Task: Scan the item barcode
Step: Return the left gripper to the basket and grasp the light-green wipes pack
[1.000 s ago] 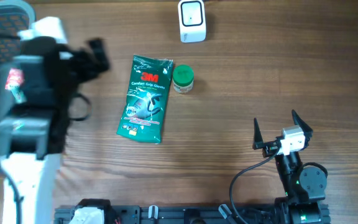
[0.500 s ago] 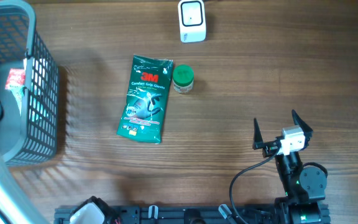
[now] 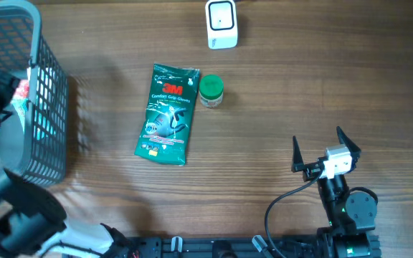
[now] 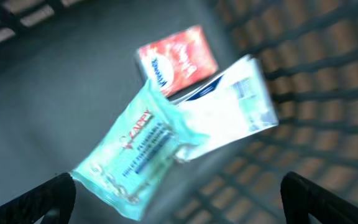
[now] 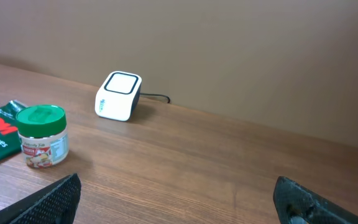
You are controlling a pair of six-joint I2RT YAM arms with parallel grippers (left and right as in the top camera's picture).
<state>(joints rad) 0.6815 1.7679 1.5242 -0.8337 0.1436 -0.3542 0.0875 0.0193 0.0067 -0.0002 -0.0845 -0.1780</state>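
While the right arm (image 3: 346, 204) stays put, the left arm (image 3: 20, 218) has shifted over the basket (image 3: 49, 115); all jaws wide.

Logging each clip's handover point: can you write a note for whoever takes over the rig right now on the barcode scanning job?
Left gripper: open, empty, hanging over the inside of the basket.
Right gripper: open, empty, at the near right of the table.
Things: scanner at the far edge; gloves packet lying flat with the green-lidded jar upright beside it, nearer than the scanner; red packet, teal packet and white pouch in the basket.
Done: nothing is held or at the scanner; which items are already scanned cannot be told.
Left: pick an item and show its barcode to the scanner.
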